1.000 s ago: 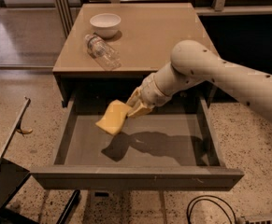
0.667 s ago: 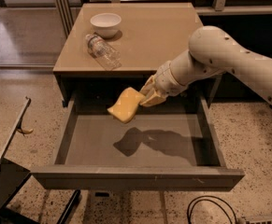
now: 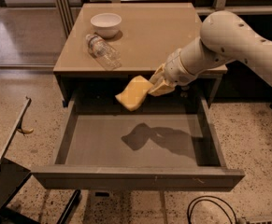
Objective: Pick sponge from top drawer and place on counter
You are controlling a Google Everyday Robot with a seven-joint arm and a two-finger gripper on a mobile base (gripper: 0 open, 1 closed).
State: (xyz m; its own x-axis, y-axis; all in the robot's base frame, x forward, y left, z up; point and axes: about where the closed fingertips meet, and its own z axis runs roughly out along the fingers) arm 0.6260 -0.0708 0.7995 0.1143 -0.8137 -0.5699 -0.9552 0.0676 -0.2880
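Sponge: the small, soft, pale-yellow foam sponge (image 3: pixel 134 93) hangs tilted in the air over the back part of the open drawer, just in front of the worktop's front edge and a little below it. It touches neither the drawer bottom nor the worktop surface.
Gripper: the robot's cream-yellow two-finger gripper (image 3: pixel 152 87) sits under the worktop's front edge, right of the middle in view. Its fingers are clamped on the sponge's upper right end.
Sponge against gripper: the sponge sticks out to the left and downward from the fingers. Most of its body is free, and its lower corner is the lowest part.
Arm: the white, rounded robot arm (image 3: pixel 219 41) comes in from the right, crosses the worktop's front right corner and slopes down to the gripper.
Top drawer: the wide, shallow grey-brown top drawer (image 3: pixel 98 143) is pulled far out toward the camera. Its flat grey bottom carries a dark shadow (image 3: pixel 159 139) of sponge and arm, right of the middle.
Worktop: the square, glossy tan worktop (image 3: pixel 159 31) with a dark brown edge stands behind and above the drawer.
Bowl: a small white round bowl (image 3: pixel 106 24) stands upright on the back left part of the worktop.
Bottle: a clear plastic bottle (image 3: pixel 103 51) lies on its side just in front of the bowl, near the left front edge, well apart from the sponge.
Floor: a speckled stone floor (image 3: pixel 28 106) surrounds the furniture, and a black cable loop (image 3: pixel 210 209) lies at lower right.
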